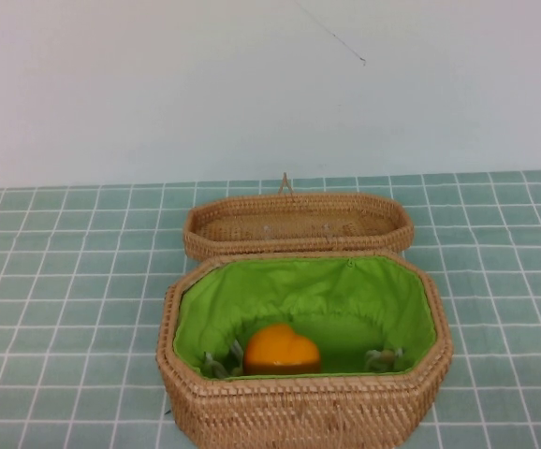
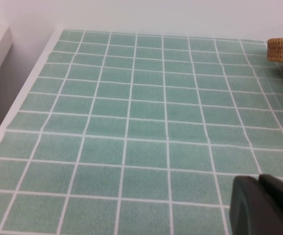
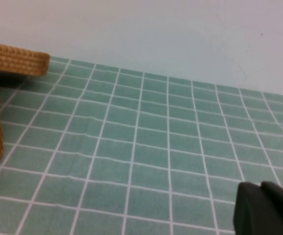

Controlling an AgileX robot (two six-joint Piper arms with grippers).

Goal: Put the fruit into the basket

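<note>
Resting inside the large octagonal tan wicker basket with bright green fabric lining (image 1: pixel 171 329), the small glossy orange-yellow fruit (image 1: pixel 282 350) sits on the lining floor close to the near wall, slightly toward the robot's left of centre. The woven oval lid (image 1: pixel 298 223) lies tipped back behind the basket, attached at the rear edge, which leaves the mouth fully open for access from above. The basket stands on the green tiled counter (image 1: pixel 55 281).

Neither arm appears in the high view. The left end effector (image 2: pixel 264 205) shows only as a dark part at the edge of its wrist view, above bare tiles, with a corner of wickerwork far off; whether its fingers are wide or narrow cannot be told. The right end effector (image 3: pixel 266 208) shows likewise as a dark part over the counter, near the basket's side wall; its state also cannot be told. Nothing is seen held by either 1 of the 2.

Judgement: with the fruit inside and both arms clear, the task appears complete.
</note>
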